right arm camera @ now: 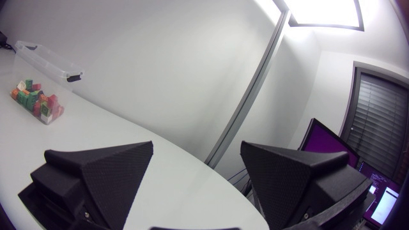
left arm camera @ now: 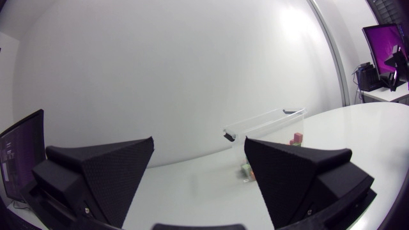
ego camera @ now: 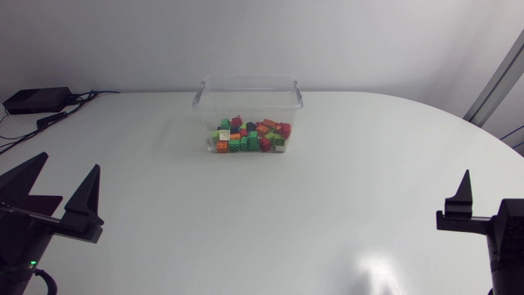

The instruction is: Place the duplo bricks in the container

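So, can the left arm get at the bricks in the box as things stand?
Probably yes: the left gripper is open and empty, the table between it and the box is bare, and the box looks lidless, bricks reachable from above.

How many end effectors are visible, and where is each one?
2. The left end effector is over the table's near left corner, open and empty. The right end effector is at the near right edge, also open. None seems hidden.

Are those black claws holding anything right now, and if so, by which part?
Nothing is held. The left gripper and right gripper are both open and empty; the bricks lie in the container.
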`<action>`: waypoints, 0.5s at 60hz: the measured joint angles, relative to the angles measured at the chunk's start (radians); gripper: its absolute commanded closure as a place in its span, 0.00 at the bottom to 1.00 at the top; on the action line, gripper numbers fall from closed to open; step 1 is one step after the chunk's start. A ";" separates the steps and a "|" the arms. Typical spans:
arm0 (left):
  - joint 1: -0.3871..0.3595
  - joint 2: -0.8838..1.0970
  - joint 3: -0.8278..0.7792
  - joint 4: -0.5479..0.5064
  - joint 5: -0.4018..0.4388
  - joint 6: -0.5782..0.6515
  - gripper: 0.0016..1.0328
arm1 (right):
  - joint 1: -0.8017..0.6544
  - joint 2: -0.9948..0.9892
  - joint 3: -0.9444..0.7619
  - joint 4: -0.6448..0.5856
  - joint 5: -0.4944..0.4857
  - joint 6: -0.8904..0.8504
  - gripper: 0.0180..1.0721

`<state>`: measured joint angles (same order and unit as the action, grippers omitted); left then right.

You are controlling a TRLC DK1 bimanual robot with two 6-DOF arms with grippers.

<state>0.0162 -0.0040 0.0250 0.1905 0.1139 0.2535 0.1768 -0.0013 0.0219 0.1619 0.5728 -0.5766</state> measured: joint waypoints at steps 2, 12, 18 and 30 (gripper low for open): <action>0.000 0.000 0.000 0.000 0.000 0.000 0.05 | -0.007 0.000 0.000 0.000 0.000 0.000 0.05; -0.006 0.000 0.000 0.000 0.000 0.000 0.05 | -0.069 0.000 0.000 -0.002 -0.011 0.002 0.05; -0.006 0.000 0.000 -0.014 0.000 -0.003 0.05 | -0.087 0.000 0.000 -0.021 -0.025 0.007 0.05; -0.006 -0.002 0.000 -0.039 -0.011 -0.053 0.05 | -0.087 0.000 0.000 -0.065 -0.027 0.045 0.05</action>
<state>0.0101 -0.0059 0.0246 0.1513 0.1028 0.2005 0.0898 -0.0010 0.0219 0.0971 0.5461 -0.5320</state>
